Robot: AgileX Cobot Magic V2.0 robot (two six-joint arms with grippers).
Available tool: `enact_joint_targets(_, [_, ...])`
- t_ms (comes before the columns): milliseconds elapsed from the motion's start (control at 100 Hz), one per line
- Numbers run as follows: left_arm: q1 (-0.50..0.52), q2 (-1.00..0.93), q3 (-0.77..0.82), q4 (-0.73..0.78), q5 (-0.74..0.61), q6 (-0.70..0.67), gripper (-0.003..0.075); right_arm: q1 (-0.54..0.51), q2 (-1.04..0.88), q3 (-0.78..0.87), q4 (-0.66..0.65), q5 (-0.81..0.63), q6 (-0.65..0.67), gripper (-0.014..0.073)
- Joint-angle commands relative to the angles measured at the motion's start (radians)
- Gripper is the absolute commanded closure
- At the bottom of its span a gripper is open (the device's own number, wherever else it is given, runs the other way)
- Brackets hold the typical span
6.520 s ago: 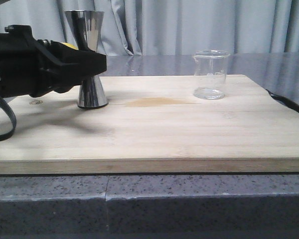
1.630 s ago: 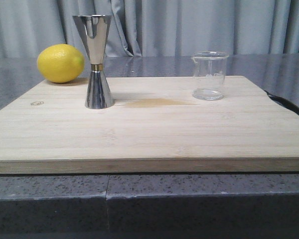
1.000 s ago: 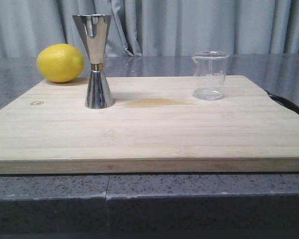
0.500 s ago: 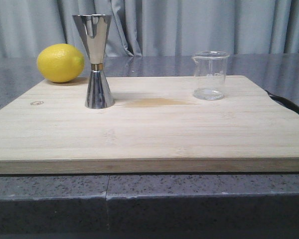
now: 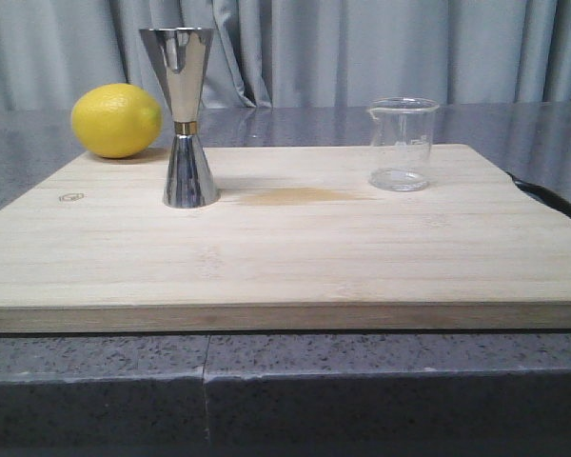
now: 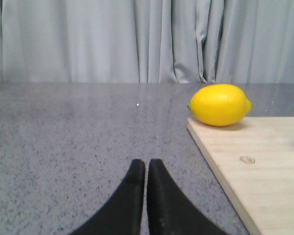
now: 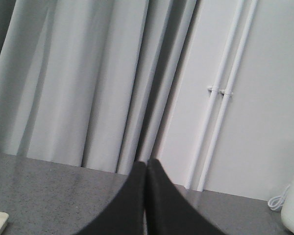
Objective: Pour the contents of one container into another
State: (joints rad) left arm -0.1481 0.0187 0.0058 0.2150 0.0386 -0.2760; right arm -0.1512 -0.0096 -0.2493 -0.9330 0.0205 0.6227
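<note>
The glass beaker (image 5: 401, 143) stands upright toward the right of the wooden cutting board (image 5: 295, 257), well apart from the steel jigger (image 5: 183, 116), which stands upright toward the left with its gold band at the waist; a lemon (image 5: 116, 120) rests on the board's back left corner. Neither arm shows in the front view; the left gripper (image 6: 146, 169) hangs over the grey countertop (image 6: 78, 142) beside the board, fingers pressed together and holding nothing; the right gripper (image 7: 146, 169) is likewise closed and empty, aimed at curtains. The beaker looks nearly empty, though clear liquid would be hard to see; judging by this, either the pour is finished or the grasp, lift and tilt all remain.
</note>
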Motion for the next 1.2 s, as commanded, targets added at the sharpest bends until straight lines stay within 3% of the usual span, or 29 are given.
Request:
enact_joint_targets(0, [0.002,-0.021,0.04,-0.057,-0.121,0.014,0.0739,0.004,-0.013,-0.023,0.0,-0.037,-0.001,0.0666])
enact_joint_targets(120, [0.006,-0.05,0.036,-0.07,-0.065,0.036,0.0739,0.004,-0.013,-0.023,0.0,-0.037,-0.001,0.0666])
enact_joint_targets(1140, [0.02,-0.05,0.036,-0.131,-0.064,0.068,0.0739,0.005,-0.013,-0.016,0.0,-0.035,-0.001,0.0666])
enact_joint_targets(1190, [0.02,-0.05,0.036,-0.131,-0.064,0.068,0.0739,0.005,-0.013,-0.016,0.05,-0.031,-0.001,0.0666])
